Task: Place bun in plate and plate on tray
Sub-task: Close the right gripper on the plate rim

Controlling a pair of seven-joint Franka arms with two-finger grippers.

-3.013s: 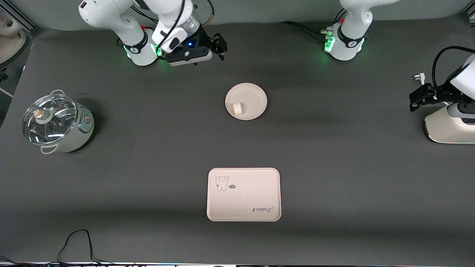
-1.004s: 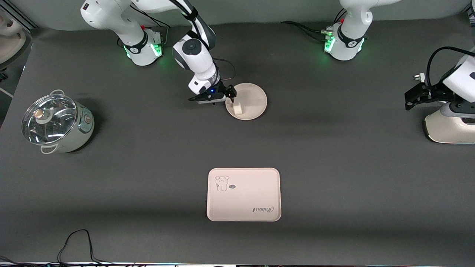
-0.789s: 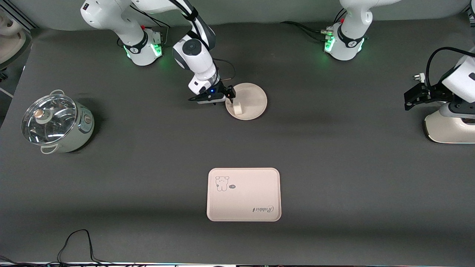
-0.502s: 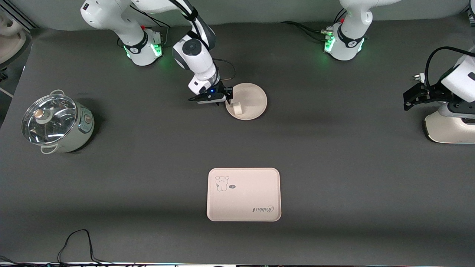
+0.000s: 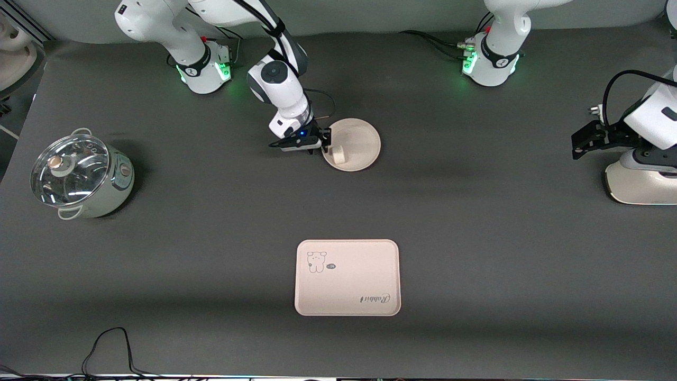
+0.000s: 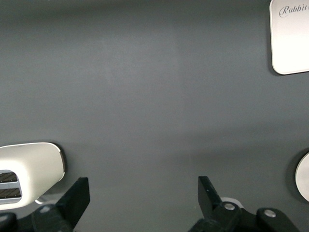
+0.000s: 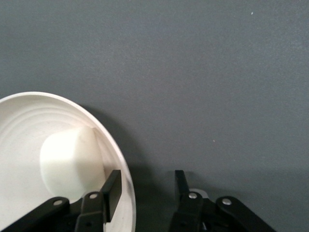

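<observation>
The off-white, stubby bun (image 5: 338,154) sits in the round cream plate (image 5: 359,143). The right gripper (image 5: 323,144) straddles the plate's rim, fingers parted. The left gripper (image 5: 582,145) waits spread wide above the table's end.

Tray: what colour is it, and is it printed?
Cream-pink tray, with a small cartoon animal and "Rabbit" script; clearest in the front view.
</observation>
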